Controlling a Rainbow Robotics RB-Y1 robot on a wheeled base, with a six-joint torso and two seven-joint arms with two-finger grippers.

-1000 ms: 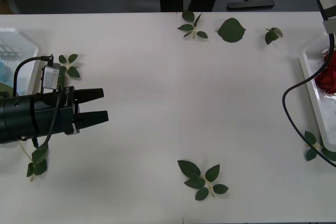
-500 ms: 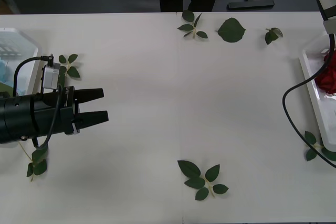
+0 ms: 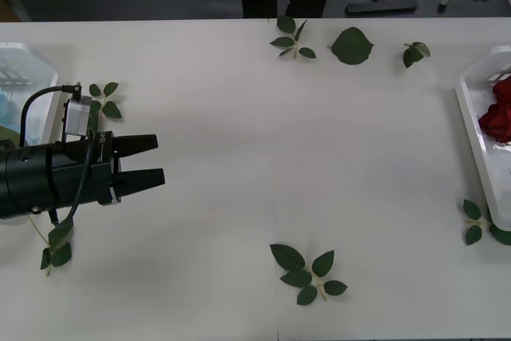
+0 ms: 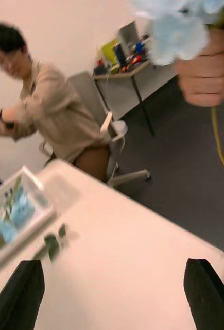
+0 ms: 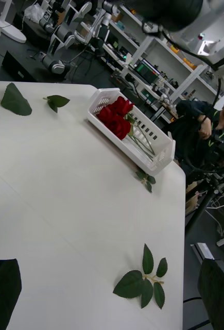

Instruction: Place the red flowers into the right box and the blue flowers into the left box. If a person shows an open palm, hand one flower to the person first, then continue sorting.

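Flowers: my red flowers [image 3: 497, 116] lie in a bunch in the right box [image 3: 477, 149]; I cannot count the heads. Some blue flowers [image 4: 13, 212] lie in the left box [image 3: 24, 65], and a hand [image 4: 207, 67] holds one more blue bunch [image 4: 174, 26] up beyond the far edge of the table.
Leaves: I count six loose green leaf sprigs [image 3: 307, 271] on the table, two along the far edge, one near the front, two at the left side, one at the right side by a box, plus one big single leaf [image 3: 351, 45].
Table: the table [image 3: 263, 157] is white and wide, with one box at each end.
Room: gray floor, a desk, shelves and a rolling chair behind.
Left pincer: my left pincer [image 3: 150, 160] hangs over the left part of the table, its two black fingers fully apart, holding nothing.
Right pincer: my right pincer [image 4: 113, 293] is up above the table, its fingers wide apart, holding nothing.
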